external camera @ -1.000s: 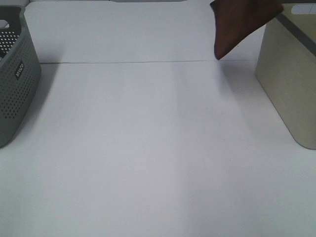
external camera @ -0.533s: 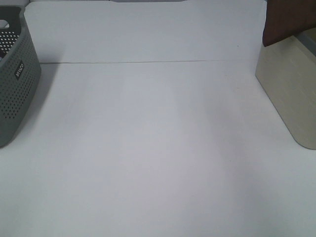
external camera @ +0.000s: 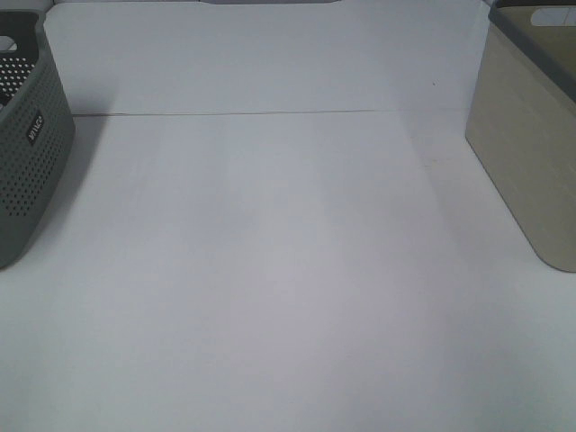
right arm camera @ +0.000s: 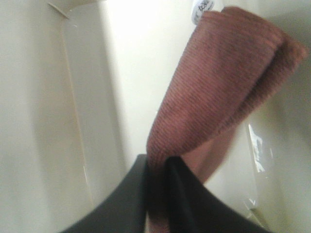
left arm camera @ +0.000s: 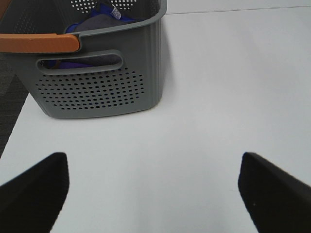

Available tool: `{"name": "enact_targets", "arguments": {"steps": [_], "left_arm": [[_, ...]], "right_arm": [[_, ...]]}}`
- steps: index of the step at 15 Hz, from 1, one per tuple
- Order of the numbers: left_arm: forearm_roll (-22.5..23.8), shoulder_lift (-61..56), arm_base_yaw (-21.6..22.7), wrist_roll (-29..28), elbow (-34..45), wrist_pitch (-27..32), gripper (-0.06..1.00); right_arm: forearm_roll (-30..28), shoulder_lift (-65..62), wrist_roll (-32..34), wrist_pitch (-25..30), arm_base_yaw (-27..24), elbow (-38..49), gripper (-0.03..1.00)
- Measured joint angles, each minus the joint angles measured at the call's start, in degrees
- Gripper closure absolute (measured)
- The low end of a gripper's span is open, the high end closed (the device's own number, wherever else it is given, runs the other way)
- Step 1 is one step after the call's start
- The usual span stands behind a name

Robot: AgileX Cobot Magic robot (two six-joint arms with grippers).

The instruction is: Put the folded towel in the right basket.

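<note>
The folded brown towel (right arm camera: pixel 218 92) hangs from my right gripper (right arm camera: pixel 158 194), whose black fingers are shut on its edge. The right wrist view shows it inside the cream right basket (right arm camera: pixel 87 121), with the basket's pale walls around it. In the exterior high view the right basket (external camera: pixel 526 153) stands at the right edge; the towel and right gripper are out of that view. My left gripper (left arm camera: pixel 153 189) is open and empty, its two black fingertips (left arm camera: pixel 34 189) wide apart above the white table, near the grey basket.
A grey perforated basket (external camera: pixel 27 144) stands at the left edge; the left wrist view shows it (left arm camera: pixel 97 82) with an orange handle (left arm camera: pixel 39 42) and blue-grey cloth inside. The white table (external camera: pixel 270 270) spreads between the two baskets.
The brown towel moved right across the top of the exterior view, passed over the right basket's rim and left that view. The left arm has not moved.
</note>
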Motion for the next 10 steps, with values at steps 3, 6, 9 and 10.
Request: {"name": "enact_targets", "arguments": {"steps": [3, 6, 9, 10], "left_arm": [[0.00, 0.00, 0.00, 0.00, 0.00, 0.00, 0.06], [0.00, 0.00, 0.00, 0.00, 0.00, 0.00, 0.06], [0.00, 0.00, 0.00, 0.00, 0.00, 0.00, 0.06], [0.00, 0.00, 0.00, 0.00, 0.00, 0.00, 0.06]], "right_arm": [[-1.03, 0.69, 1.89, 0.00, 0.00, 0.00, 0.27], [0.57, -0.86, 2.98, 0.00, 0.00, 0.00, 0.12], [11.92, -5.96, 3.04, 0.06, 0.11, 0.00, 0.11], [12.55, -6.65, 3.04, 0.06, 0.34, 0.00, 0.11]]}}
